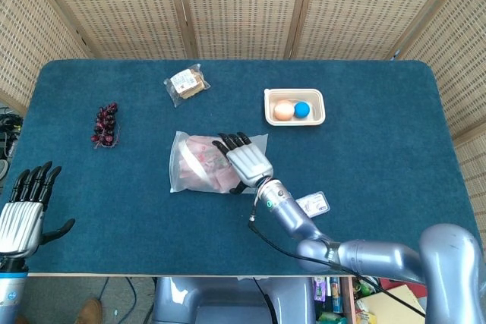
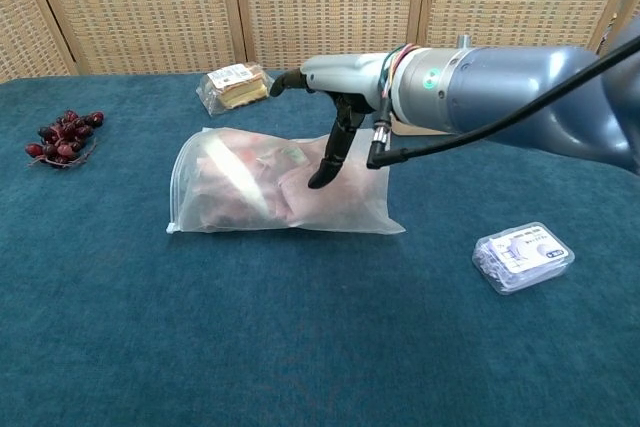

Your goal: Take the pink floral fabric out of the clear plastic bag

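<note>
- Table [image 1: 380, 210], dark teal cloth, fills both views; woven cane screen [image 1: 243, 5] stands behind it.
- Right arm [image 2: 500, 97], grey, reaches in over the middle of the table – it spans most of the chest view.
- Clear plastic bag [image 1: 194, 165] lies flat near the table centre, its sealed edge to the left side of the frame. The pink floral fabric [image 2: 250, 187] is inside it, bunched up, showing through the plastic.
- Right hand [image 1: 247, 161] is over the right half of the bag, palm down, fingers stretched out and apart, thumb hanging toward the plastic. It holds nothing; whether it touches the bag I cannot tell.
- Left hand [image 1: 23, 214] sits at the near left edge of the table, fingers straight and spread, nothing in it – seen in the head view only.
- Beige tray [image 1: 295, 119] beyond the bag to the right, holding an orange ball [image 1: 283, 110] and a blue ball [image 1: 301, 108] side by side.
- Wrapped sandwich [image 1: 186, 83] at the far side, left of the tray.
- Small clear packet [image 2: 523, 255] near the front right, well apart from the bag.
- Dark red grapes [image 1: 105, 124], far left.
</note>
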Action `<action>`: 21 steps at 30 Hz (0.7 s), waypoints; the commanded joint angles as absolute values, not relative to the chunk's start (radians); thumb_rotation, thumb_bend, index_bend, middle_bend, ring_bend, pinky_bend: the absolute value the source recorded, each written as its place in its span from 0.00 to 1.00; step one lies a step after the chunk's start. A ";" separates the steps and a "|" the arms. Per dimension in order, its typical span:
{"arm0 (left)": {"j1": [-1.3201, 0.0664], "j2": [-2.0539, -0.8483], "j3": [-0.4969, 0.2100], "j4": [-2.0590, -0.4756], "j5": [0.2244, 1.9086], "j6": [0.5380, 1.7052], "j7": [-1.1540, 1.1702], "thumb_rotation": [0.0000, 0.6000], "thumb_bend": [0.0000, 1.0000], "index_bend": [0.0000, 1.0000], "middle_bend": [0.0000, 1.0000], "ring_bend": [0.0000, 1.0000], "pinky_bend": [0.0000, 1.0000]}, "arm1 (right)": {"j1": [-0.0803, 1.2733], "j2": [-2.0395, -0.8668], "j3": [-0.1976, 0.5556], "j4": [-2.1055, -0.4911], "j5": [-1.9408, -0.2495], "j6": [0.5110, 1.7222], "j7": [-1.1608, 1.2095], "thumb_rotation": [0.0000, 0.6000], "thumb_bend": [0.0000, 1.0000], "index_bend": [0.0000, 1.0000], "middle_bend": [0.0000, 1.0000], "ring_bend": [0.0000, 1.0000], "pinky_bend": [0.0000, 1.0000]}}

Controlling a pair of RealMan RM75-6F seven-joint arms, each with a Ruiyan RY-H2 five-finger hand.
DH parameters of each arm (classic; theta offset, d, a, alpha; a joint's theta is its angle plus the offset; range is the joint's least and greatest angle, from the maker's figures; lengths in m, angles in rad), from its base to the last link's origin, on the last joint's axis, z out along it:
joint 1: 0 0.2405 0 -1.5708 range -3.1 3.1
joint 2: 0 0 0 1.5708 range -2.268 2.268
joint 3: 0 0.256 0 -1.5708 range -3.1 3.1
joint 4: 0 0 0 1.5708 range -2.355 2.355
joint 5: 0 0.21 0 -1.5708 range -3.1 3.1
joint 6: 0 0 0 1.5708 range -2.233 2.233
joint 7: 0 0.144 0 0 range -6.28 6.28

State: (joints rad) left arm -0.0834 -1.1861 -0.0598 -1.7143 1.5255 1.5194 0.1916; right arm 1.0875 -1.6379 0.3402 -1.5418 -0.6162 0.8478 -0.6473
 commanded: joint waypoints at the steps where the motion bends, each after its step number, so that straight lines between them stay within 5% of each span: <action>1: -0.085 -1.186 -0.061 -1.714 1.521 1.517 0.191 1.00 0.20 0.00 0.00 0.00 0.00 | 1.133 -1.684 0.332 -1.497 -0.524 0.849 -0.682 1.00 0.00 0.00 0.00 0.00 0.00; 21: -0.104 -1.192 -0.072 -1.699 1.466 1.476 0.189 1.00 0.20 0.00 0.00 0.00 0.00 | 1.227 -1.867 0.308 -1.200 -0.336 0.850 -0.703 1.00 0.00 0.00 0.00 0.00 0.00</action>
